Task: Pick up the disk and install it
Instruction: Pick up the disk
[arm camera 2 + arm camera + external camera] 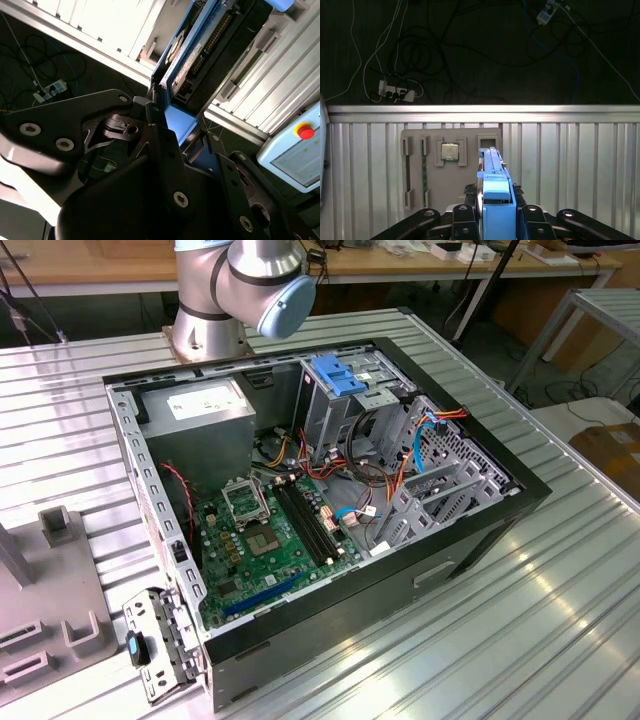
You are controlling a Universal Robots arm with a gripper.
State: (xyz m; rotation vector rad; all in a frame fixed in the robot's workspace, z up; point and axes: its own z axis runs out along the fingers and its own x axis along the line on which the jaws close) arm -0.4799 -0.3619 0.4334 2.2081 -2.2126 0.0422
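Disk (496, 192): on edge in my grasp, above the grey tray (450, 185).
Claw (497, 215): fingers (464, 217) clamped on its light-blue carrier.
Tray: near the table (580, 165) edge.
Progress: grasp made; not yet in the computer case (330, 490), so install remains.

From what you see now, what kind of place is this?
Probably a robotics lab or workshop: an open computer case on a ribbed metal table, wooden benches behind, a power strip and loose cables on the floor.
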